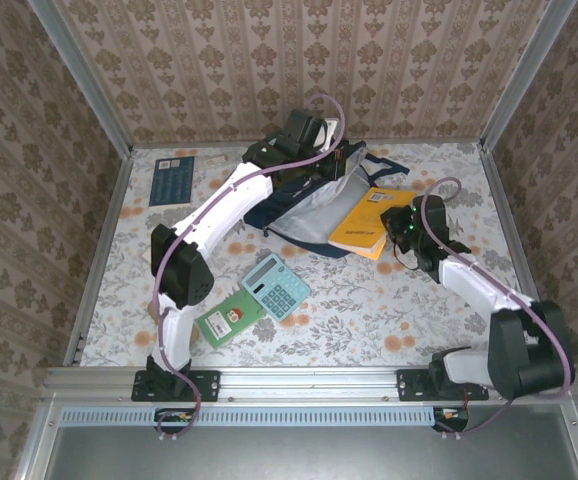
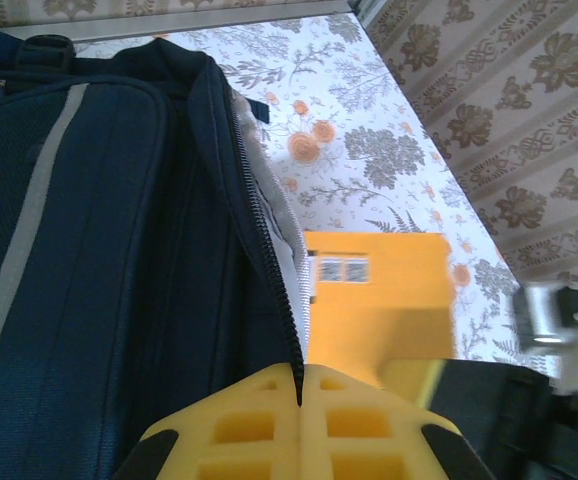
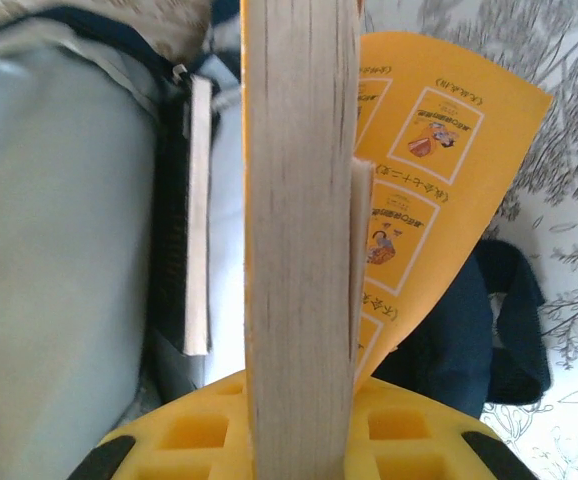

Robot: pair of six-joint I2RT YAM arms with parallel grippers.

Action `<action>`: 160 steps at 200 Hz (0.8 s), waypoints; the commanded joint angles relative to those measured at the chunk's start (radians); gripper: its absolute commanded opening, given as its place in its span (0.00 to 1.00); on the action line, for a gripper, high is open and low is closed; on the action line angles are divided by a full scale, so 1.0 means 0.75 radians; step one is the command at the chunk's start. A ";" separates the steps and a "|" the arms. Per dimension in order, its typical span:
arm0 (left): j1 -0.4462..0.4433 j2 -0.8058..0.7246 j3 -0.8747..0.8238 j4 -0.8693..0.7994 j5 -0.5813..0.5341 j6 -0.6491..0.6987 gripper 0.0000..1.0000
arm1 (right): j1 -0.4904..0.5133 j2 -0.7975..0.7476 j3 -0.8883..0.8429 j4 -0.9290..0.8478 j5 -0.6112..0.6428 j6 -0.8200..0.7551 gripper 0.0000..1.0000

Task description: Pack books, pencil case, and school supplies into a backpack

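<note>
Looks like a small robot lab booth dressed up as a home, with flowery wallpaper (image 1: 269, 60), a flowery table cover (image 1: 369, 320), metal frame bars (image 1: 309, 381) and white robot arms (image 1: 214, 215) bolted on.

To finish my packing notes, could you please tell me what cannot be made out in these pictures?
- Inside the backpack, top view: the left arm and grey lining cover the opening.
- The thin book edge in it, right wrist view: cover turned away.
- The right gripper, left wrist view: blurred, cut by the right edge.
- Print on the green book, top view: too small.
- Most of the orange book, right wrist view: behind its own page block.
</note>
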 commanded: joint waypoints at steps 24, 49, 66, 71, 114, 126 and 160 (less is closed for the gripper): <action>-0.028 -0.087 0.031 0.128 0.179 0.041 0.00 | 0.030 0.218 0.190 0.417 -0.136 0.109 0.00; -0.028 -0.099 0.010 0.125 0.206 0.050 0.00 | 0.048 0.371 0.262 0.587 -0.176 0.198 0.00; -0.028 -0.106 0.006 0.123 0.225 0.056 0.00 | 0.070 0.462 0.328 0.636 -0.183 0.221 0.00; -0.027 -0.109 0.003 0.123 0.227 0.058 0.00 | 0.076 0.485 0.343 0.645 -0.178 0.223 0.00; -0.027 -0.130 -0.009 0.137 0.294 0.078 0.00 | 0.109 0.690 0.489 0.657 -0.123 0.227 0.00; -0.028 -0.134 -0.010 0.140 0.317 0.079 0.00 | 0.123 0.741 0.507 0.691 -0.080 0.247 0.00; -0.024 -0.134 -0.012 0.161 0.378 0.060 0.00 | 0.170 0.864 0.634 0.665 -0.025 0.258 0.06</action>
